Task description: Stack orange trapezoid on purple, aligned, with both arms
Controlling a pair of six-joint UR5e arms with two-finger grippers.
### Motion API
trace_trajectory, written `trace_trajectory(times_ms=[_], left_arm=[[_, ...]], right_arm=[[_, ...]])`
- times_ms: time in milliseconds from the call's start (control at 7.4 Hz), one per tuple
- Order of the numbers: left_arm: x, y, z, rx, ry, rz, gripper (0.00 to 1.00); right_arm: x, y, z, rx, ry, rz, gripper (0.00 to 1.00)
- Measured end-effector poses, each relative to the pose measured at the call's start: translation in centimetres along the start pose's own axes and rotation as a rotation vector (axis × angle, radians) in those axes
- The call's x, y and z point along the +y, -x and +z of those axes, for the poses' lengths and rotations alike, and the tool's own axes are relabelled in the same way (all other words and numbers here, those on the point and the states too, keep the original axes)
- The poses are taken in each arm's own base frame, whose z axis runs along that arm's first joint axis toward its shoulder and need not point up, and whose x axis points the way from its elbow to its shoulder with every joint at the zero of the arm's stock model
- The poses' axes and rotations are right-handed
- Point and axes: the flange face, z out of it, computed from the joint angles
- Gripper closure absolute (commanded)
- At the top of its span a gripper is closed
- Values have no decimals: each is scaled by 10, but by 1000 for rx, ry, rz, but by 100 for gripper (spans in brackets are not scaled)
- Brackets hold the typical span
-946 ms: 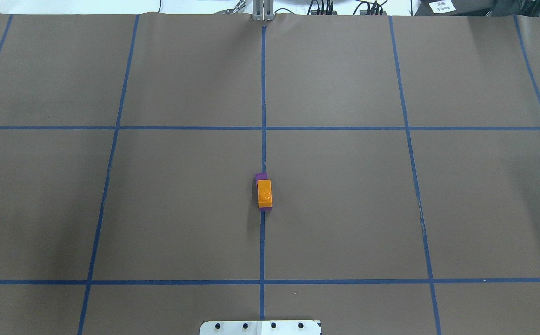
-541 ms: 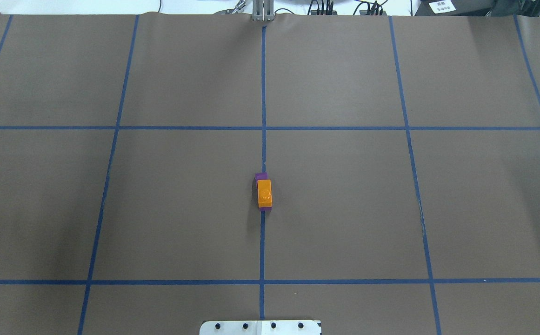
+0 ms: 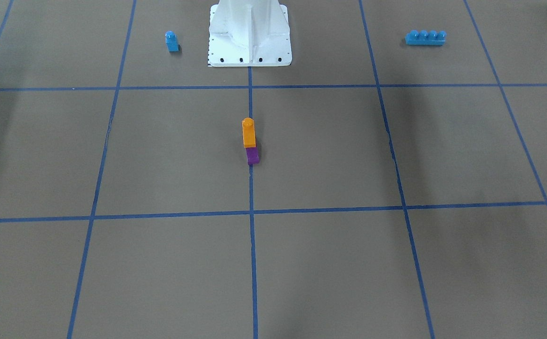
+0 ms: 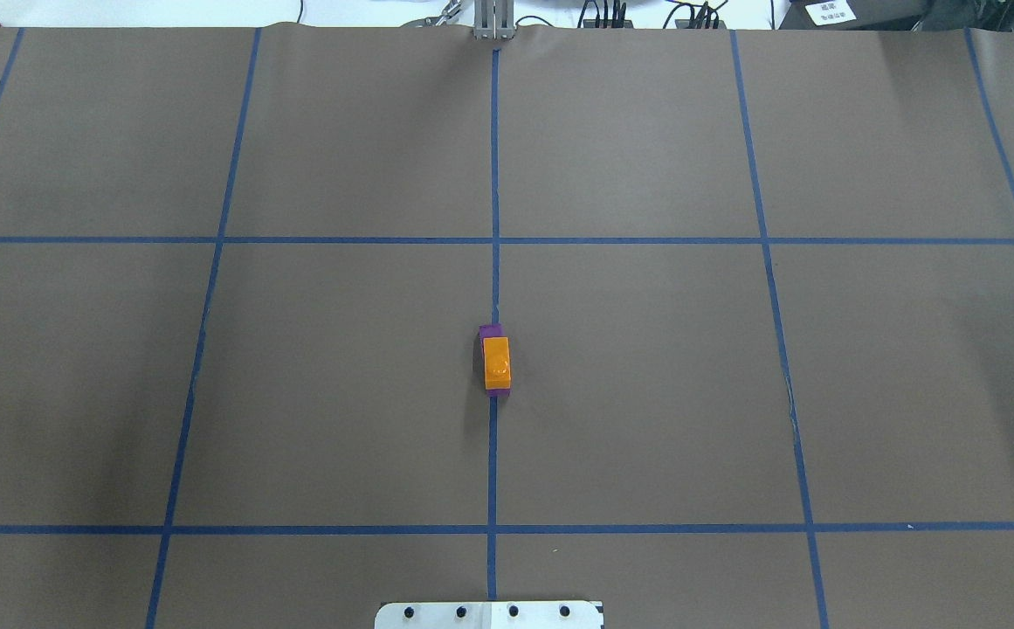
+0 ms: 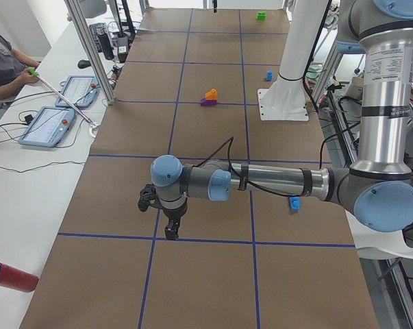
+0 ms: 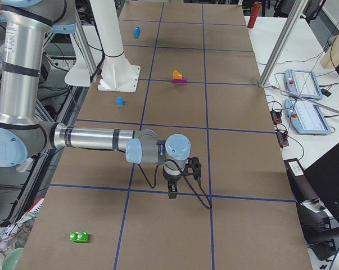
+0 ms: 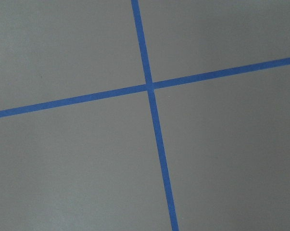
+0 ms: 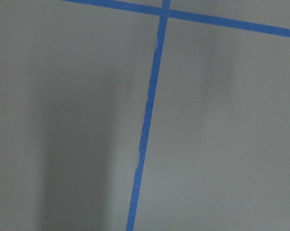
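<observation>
The orange trapezoid sits on top of the purple block on the table's centre line. The purple block sticks out from under it on the side away from the robot. The stack also shows in the front view, orange over purple. No gripper touches it. My left gripper hangs high over the paper far from the stack, seen only in the left side view. My right gripper does likewise, seen in the right side view and at the top edge of the left side view. Both are open.
A small blue one-stud block and a long blue brick lie either side of the white robot base. A green brick lies near the table end. A red cylinder and an operator are beside the table.
</observation>
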Motion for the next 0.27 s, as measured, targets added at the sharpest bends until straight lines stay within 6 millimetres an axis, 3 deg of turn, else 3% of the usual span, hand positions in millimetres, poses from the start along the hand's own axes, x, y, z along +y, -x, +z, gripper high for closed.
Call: trace_trajectory(times_ms=[270], left_arm=[[-2,0,-3,-23,-6,5,0]], right_arm=[[0,1,-1,0,-2,-1,0]])
